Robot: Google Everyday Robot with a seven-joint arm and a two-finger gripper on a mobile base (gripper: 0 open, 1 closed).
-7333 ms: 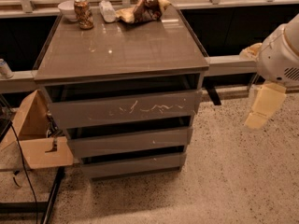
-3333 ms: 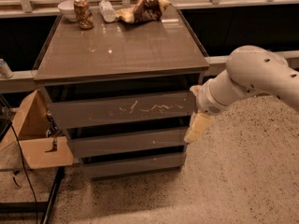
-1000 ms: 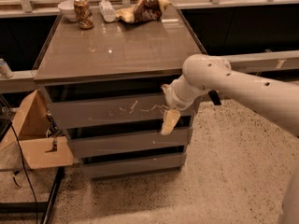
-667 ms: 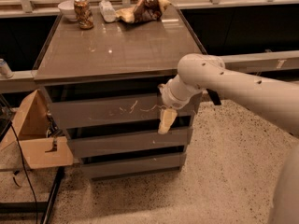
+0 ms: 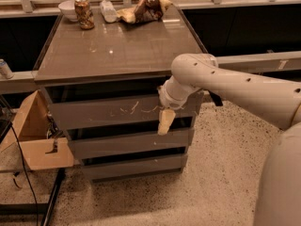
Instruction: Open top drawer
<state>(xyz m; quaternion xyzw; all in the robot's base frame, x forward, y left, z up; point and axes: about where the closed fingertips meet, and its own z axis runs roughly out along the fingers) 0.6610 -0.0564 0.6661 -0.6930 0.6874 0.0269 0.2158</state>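
Note:
The top drawer point(image 5: 94, 114) is the tallest grey-brown front of the cabinet, with white squiggly scratches point(image 5: 136, 108) right of its middle. It sits flush with the two shallower fronts point(image 5: 127, 142) below it. My gripper point(image 5: 164, 122) hangs down in front of the drawer's right part, over the right part of the scratches, with its tip at the drawer's lower edge. My white arm point(image 5: 235, 86) reaches in from the right and covers the drawer's right end.
On the cabinet top point(image 5: 117, 51) at the back stand a can point(image 5: 83, 13), a white bowl point(image 5: 68, 8), a bottle point(image 5: 108, 11) and a crumpled bag point(image 5: 146, 8). An open cardboard box point(image 5: 37, 135) and a black cable point(image 5: 23, 173) lie left of the cabinet.
My arm has swung in from the right and moved left across the top drawer front to the right part of the scratches. The drawer front has not moved.

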